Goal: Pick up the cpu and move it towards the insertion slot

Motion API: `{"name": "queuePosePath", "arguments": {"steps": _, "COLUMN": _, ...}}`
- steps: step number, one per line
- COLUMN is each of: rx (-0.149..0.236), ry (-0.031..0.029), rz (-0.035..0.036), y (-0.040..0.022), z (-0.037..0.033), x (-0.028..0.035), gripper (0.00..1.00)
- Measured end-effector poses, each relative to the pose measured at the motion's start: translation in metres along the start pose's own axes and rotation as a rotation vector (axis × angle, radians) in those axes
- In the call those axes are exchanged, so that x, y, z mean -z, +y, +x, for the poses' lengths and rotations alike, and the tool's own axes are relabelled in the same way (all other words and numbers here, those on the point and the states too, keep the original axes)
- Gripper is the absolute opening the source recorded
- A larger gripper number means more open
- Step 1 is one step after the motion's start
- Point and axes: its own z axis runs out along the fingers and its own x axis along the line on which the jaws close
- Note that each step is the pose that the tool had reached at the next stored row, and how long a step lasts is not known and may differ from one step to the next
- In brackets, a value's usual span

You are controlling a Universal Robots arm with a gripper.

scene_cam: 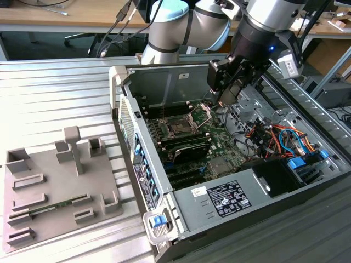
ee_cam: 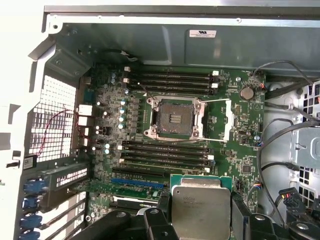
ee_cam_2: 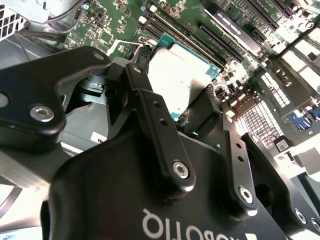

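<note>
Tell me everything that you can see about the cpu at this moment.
The cpu is a flat square chip with a silvery-white metal top and a thin green rim. In both wrist views it sits between the black fingers of the gripper, which clamp its opposite edges, so it is held above the green motherboard inside the open computer case. It has not reached the insertion slot, whose dark socket lies open and empty.

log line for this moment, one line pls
phase: carry | hand: shut on cpu | position: above motherboard, inside case | insertion slot: open, empty | cpu: not yet over slot
</note>
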Motion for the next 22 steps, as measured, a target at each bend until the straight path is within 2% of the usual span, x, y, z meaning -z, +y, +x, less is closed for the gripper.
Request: {"name": "queuePosePath", "arguments": {"steps": 22, "rx": 0.0, "ry": 0.0, "rz": 0.0, "y": -0.0004, "z": -0.0018, "x": -0.0036, "gripper": 0.55}}
